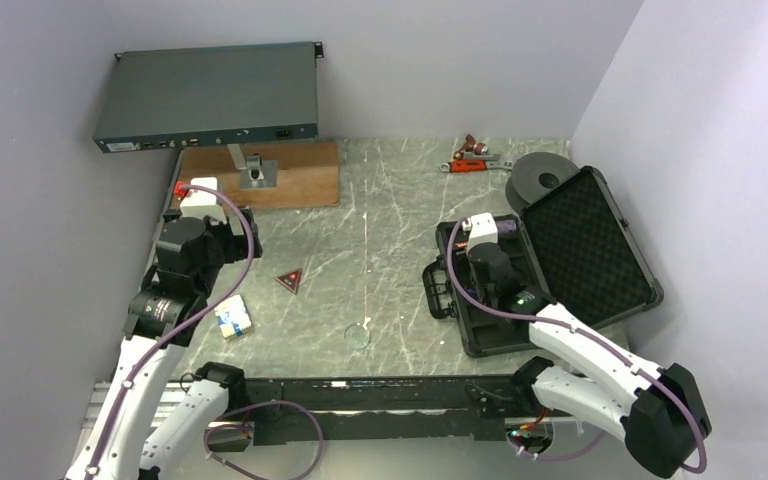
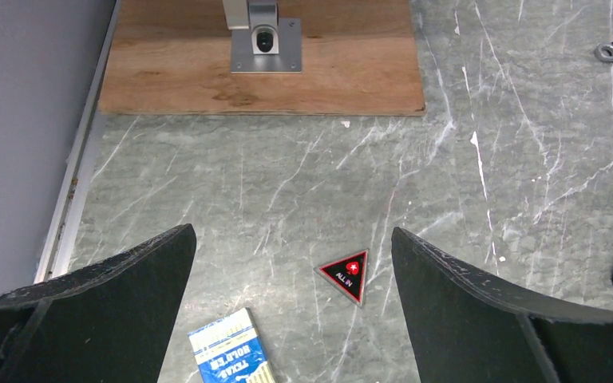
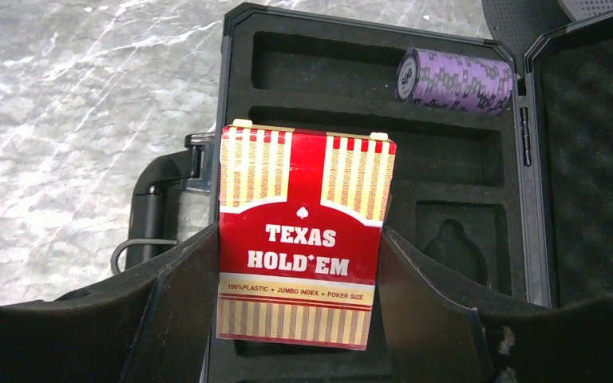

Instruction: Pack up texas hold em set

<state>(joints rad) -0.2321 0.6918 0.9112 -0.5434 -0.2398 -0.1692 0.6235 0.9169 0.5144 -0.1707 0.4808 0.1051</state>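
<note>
The black foam-lined case [image 1: 600, 300] lies open at the right, its lid [image 1: 585, 235] tipped back. My right gripper [image 1: 478, 238] hovers over its slots, shut on the red card box [image 3: 303, 239], which lies about flat between the fingers [image 3: 183, 295]. The purple chip stack [image 3: 455, 80] lies in a far slot of the case [image 3: 235, 88]. My left gripper [image 2: 291, 231] is open and empty above the table. The red triangle [image 2: 347, 274] and the blue-white card box [image 2: 230, 351] lie below it, and both also show in the top view: triangle [image 1: 289, 279], box [image 1: 232, 317]. The clear disc [image 1: 358, 335] lies near the front edge. No blue disc shows.
A wooden board [image 1: 290, 185] with a metal bracket [image 1: 257, 172] lies at the back left, under a grey rack unit [image 1: 210, 95]. A red-handled tool [image 1: 475, 160] and a black ring-shaped spool [image 1: 540, 178] sit at the back right. The case handle [image 3: 156, 207] points left.
</note>
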